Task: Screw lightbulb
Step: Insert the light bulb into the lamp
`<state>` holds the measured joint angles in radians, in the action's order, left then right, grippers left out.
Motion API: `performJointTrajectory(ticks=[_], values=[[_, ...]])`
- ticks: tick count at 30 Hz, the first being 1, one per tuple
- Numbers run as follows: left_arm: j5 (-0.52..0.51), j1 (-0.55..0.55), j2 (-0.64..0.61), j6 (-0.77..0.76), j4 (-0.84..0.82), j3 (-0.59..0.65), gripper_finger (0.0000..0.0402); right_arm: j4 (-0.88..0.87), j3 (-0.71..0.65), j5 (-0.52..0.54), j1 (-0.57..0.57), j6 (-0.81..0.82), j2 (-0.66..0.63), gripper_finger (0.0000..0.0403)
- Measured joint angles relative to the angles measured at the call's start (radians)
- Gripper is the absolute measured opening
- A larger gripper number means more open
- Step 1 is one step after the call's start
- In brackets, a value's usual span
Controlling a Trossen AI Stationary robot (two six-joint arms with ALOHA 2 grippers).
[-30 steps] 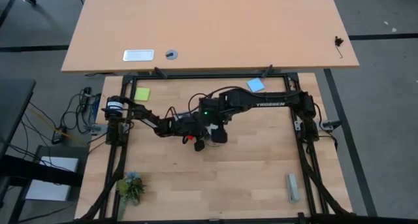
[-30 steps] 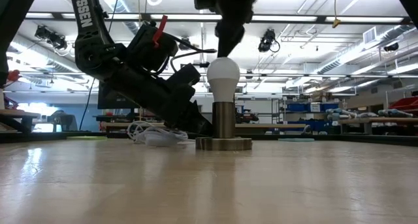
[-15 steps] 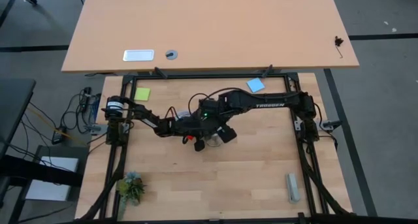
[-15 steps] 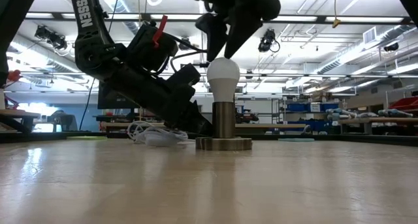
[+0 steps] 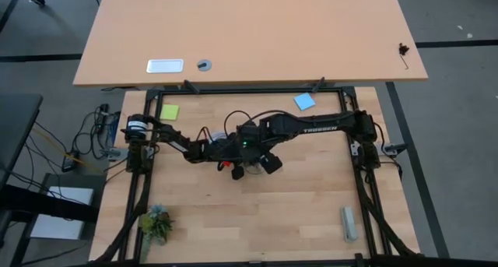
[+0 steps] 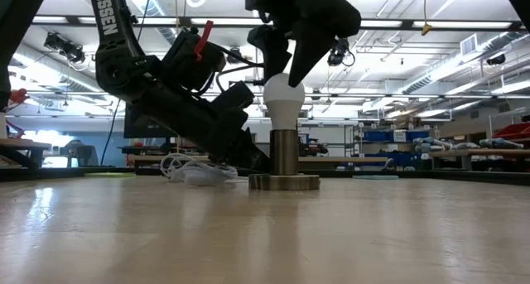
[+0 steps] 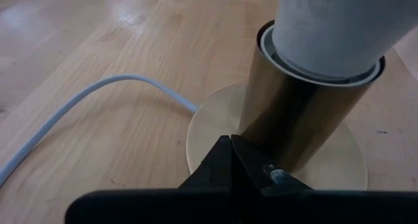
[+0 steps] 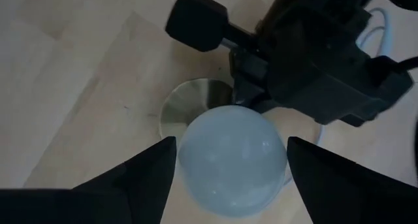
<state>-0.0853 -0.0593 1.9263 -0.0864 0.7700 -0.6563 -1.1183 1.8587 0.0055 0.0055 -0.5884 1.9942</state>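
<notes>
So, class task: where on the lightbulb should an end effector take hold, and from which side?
Grip the lightbulb on its round white dome, coming straight down from above. It stands upright in the socket, which hides its neck, so only the dome is free.

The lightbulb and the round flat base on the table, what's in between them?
A shiny brass-coloured socket tube stands between the lightbulb and the round base plate. The low view shows it best; the left wrist view shows it too.
</notes>
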Motion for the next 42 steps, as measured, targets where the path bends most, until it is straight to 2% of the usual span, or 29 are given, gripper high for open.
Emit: performJointTrajectory(ticks=[4,7,9,15,18,24,30,35,38,42], values=[[0.000,0.000,0.000,0.000,0.000,0.000,0.0000,-0.004,0.000,-0.019,-0.008,0.010,0.000,0.0293],[0.000,0.000,0.000,0.000,0.000,0.000,0.0000,-0.009,0.000,-0.030,-0.017,0.112,0.000,0.0283],[0.001,0.000,0.000,0.000,0.000,0.000,0.0000,-0.018,0.000,-0.033,-0.023,0.241,0.000,0.0275],[0.001,0.001,0.000,-0.003,0.001,0.000,0.0000,-0.020,0.002,-0.081,-0.048,0.778,-0.003,0.0257],[0.001,0.001,0.000,-0.004,0.001,0.000,0.0000,0.001,0.001,-0.102,-0.055,0.883,-0.003,0.0257],[0.001,0.001,0.000,-0.004,0.001,0.000,0.0000,0.006,0.047,-0.104,-0.053,0.777,0.002,0.0270],[0.001,0.001,0.000,-0.004,0.000,0.000,0.0000,-0.039,0.134,-0.087,-0.052,0.399,0.002,0.0278],[0.001,0.001,0.000,-0.004,0.000,0.000,0.0000,-0.070,0.147,-0.060,-0.040,0.276,0.002,0.0278],[0.001,0.001,0.000,-0.004,0.000,0.000,0.0000,-0.101,0.147,0.023,-0.015,0.192,0.002,0.0281],[0.000,0.001,0.000,-0.004,0.000,0.000,0.0000,-0.090,0.147,0.054,0.011,0.173,0.002,0.0293]])
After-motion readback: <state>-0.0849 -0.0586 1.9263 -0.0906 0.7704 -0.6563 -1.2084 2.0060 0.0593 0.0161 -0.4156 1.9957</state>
